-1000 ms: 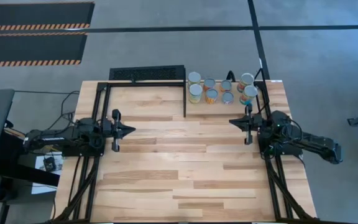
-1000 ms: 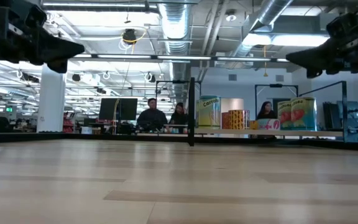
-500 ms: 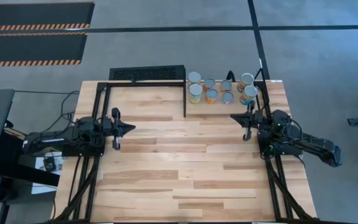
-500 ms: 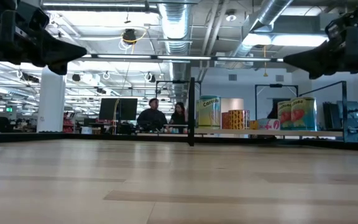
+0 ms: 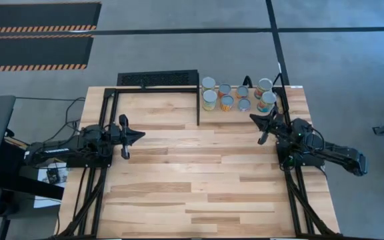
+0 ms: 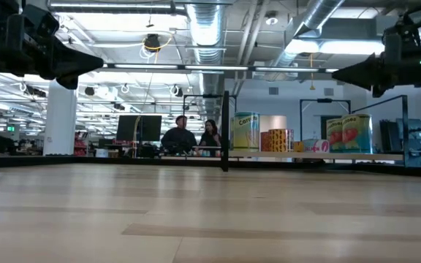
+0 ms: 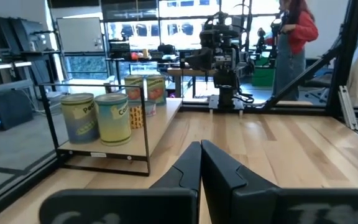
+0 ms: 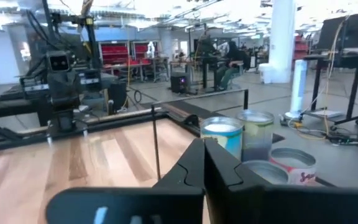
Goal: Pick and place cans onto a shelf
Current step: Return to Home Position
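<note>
Open workshop space with ceiling ducts is seen beyond the light-wood counter (image 5: 192,187), and people are seated far behind it. Eight cans (image 5: 227,102) are gathered in a close cluster on the shelf (image 7: 161,124), which is set at one edge of the counter on the right arm's side; no can is seen elsewhere, so the placing is judged complete. The left gripper (image 5: 141,135) is held above the counter's left side, its fingers pressed together and empty. The right gripper (image 5: 253,119) is held near the shelf's front, likewise closed on nothing. For the return to rest to be done well, the right arm should be drawn back from the cans before any turn is made, so that the shelf's black frame is not clipped. Fingers are best kept closed and both arms folded slowly.
</note>
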